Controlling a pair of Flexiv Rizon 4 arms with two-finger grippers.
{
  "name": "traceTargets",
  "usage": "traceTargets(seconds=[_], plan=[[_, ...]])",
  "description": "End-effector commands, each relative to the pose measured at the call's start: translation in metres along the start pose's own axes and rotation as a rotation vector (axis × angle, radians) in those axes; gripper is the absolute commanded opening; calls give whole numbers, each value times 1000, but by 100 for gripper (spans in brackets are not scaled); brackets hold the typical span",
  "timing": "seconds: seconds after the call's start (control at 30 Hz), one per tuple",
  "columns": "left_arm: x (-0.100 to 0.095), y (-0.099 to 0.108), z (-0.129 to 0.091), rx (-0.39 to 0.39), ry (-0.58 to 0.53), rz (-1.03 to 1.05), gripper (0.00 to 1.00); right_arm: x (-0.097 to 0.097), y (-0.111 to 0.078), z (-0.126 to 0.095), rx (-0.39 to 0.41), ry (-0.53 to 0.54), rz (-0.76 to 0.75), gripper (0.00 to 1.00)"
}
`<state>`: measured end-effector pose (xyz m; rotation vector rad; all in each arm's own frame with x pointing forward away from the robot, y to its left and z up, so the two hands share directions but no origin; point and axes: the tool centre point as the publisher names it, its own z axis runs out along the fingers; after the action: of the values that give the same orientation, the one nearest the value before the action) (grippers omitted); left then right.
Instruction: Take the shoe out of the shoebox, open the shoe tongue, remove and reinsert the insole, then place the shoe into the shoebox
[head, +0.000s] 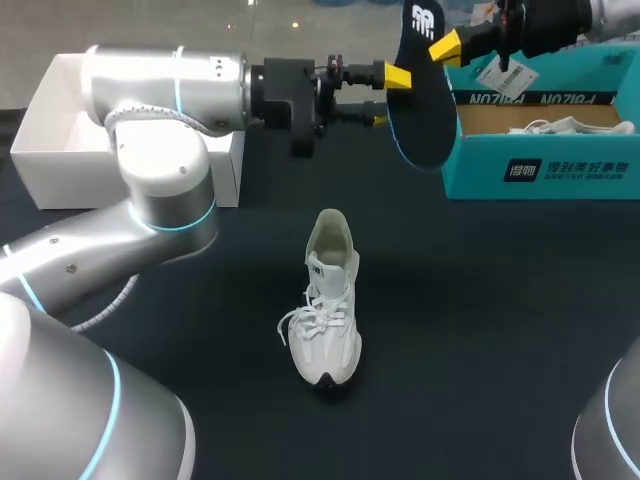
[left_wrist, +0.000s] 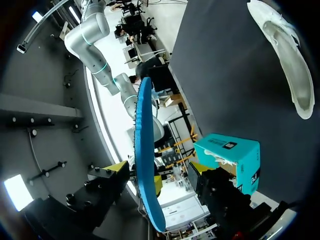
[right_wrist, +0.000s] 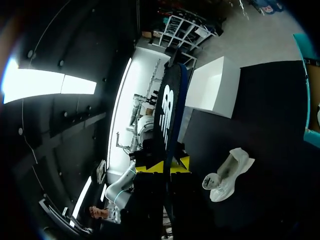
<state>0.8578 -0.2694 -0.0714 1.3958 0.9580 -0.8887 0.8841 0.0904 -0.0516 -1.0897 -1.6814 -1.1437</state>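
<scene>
Black insole (head: 420, 120) hangs at the teal shoebox's (head: 540, 170) left end, clamped by the right gripper (right_wrist: 165, 166); left gripper (head: 388, 96) alongside (grip unclear). White sneaker (head: 328, 300) stands well apart from that box.

Table (head: 500, 340): dark matte top, one even colour across. White box (head: 50, 160): open-topped, plain walls, standing on the table at its far left, close to the far edge. Same box in right wrist view (right_wrist: 215, 87). Contents can't be made out.
</scene>
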Motion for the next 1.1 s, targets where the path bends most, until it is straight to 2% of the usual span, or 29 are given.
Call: traceTargets(seconds=[0.03, 0.33, 0.4, 0.47, 0.6, 0.7, 0.73, 0.77, 1.0, 1.1], plan=[[1, 1, 4, -9, -7, 3, 42, -2, -4, 5, -3, 6, 7, 0], [-2, 1, 15, -17, -30, -4, 39, -4, -8, 13, -11, 19, 13, 0], [-2, 0, 16, -18, -33, -4, 31, -5, -8, 13, -12, 21, 14, 0], [0, -1, 16, -20, -30, 1, 0, -5, -9, 13, -16, 22, 14, 0], [2, -1, 16, -17, -28, -8, 0, -4, -10, 13, -18, 20, 13, 0], [3, -1, 15, -16, -22, -5, 0, -5, -8, 11, -52, 14, -21, 0], [3, -1, 14, -15, -19, -6, 0, -4, -7, 10, -73, 4, -39, 41], [3, -1, 12, -16, -18, -12, 0, -3, -6, 9, -105, 3, -57, 100], [3, -1, -4, -7, -37, -79, 0, 15, -10, -4, -235, 63, -120, 100], [3, -1, -12, -5, -43, -106, 0, 18, -15, -9, -250, 61, -135, 100]])
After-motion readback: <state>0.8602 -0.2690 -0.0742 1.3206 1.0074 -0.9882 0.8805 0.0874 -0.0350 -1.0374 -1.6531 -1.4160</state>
